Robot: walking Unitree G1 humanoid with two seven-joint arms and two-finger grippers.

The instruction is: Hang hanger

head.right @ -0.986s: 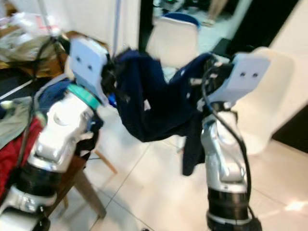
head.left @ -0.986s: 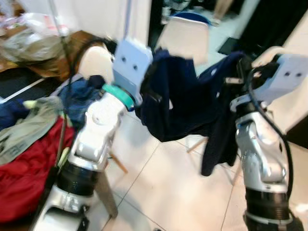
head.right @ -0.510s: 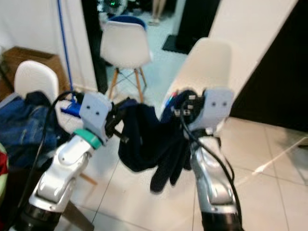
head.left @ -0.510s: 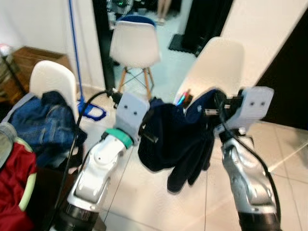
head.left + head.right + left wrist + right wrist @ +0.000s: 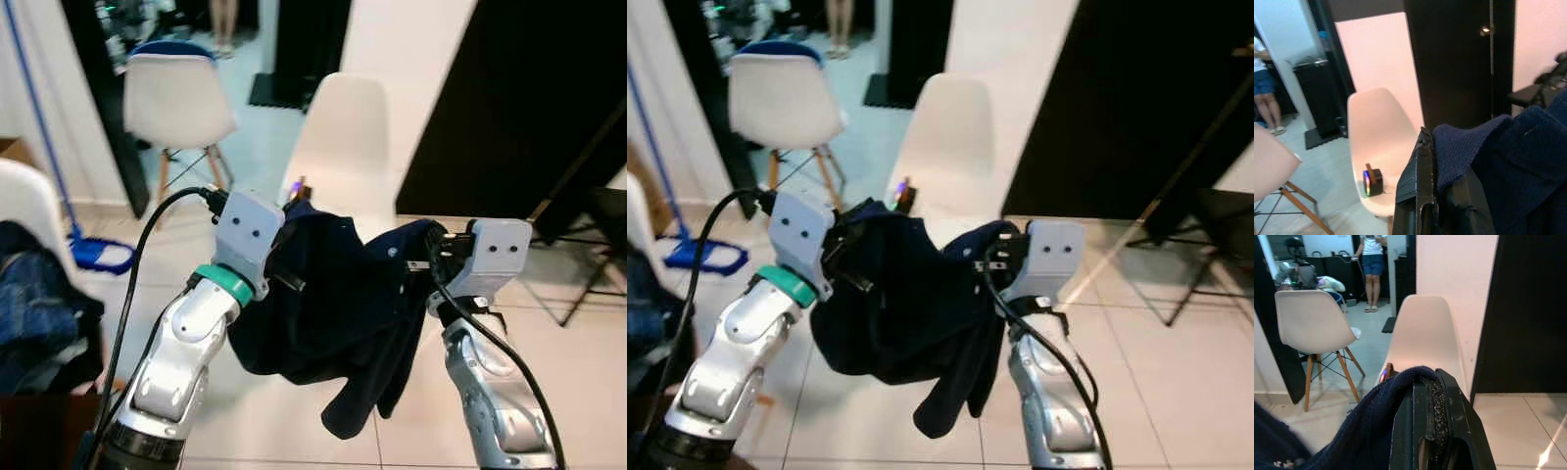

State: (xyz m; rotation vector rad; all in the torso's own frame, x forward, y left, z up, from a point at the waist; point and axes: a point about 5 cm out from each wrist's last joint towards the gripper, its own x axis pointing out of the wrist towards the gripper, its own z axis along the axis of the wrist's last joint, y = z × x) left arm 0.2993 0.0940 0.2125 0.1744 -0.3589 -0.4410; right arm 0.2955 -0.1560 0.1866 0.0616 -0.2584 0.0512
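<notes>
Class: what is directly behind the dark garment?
A white chair with a small glowing gadget on its seat. The garment covers most of the seat and the legs.

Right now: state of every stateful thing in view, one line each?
navy garment: slung between both grippers, sagging, one end dangling
left gripper: shut on the garment
right gripper: shut on the garment
near white chair: upright, small lit gadget on its seat
far white chair: upright, nothing on it
blue mop: head down on floor
</notes>
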